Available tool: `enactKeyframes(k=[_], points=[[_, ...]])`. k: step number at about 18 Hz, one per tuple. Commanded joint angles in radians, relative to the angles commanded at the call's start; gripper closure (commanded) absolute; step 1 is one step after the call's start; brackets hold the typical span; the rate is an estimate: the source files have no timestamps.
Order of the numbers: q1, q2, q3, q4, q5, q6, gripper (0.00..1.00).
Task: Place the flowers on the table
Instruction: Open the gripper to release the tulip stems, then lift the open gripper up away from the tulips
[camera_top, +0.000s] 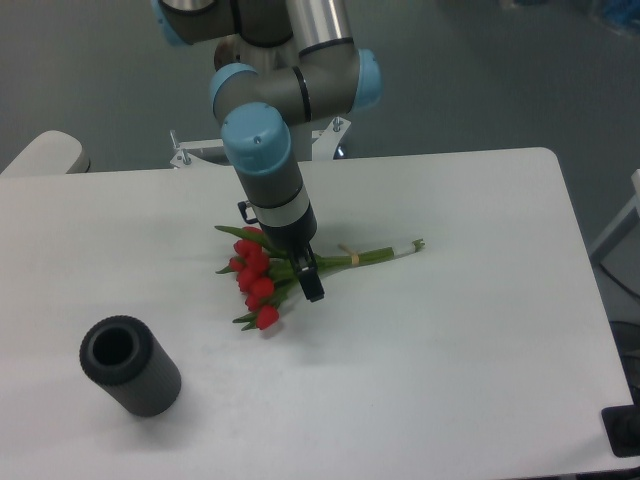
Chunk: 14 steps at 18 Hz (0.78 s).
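Red-budded, green-stemmed flowers (262, 281); white table (450, 330); dark grey ribbed cylinder (130, 366).

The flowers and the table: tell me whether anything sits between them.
Nothing visible does. The flowers appear to lie directly on the table, with the end effector well above the bunch. The dark cylinder lies apart, near the front left edge of the table.
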Motion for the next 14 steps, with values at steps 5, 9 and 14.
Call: enactKeyframes(k=[5,9,14], points=[[-0.014,-0.012,0.118,-0.024,-0.119,-0.227,0.0],[-0.014,-0.038,0.256,-0.135,-0.158,-0.339,0.0],[-0.014,-0.086,0.468,-0.383,-0.184,-0.433,0.0]])
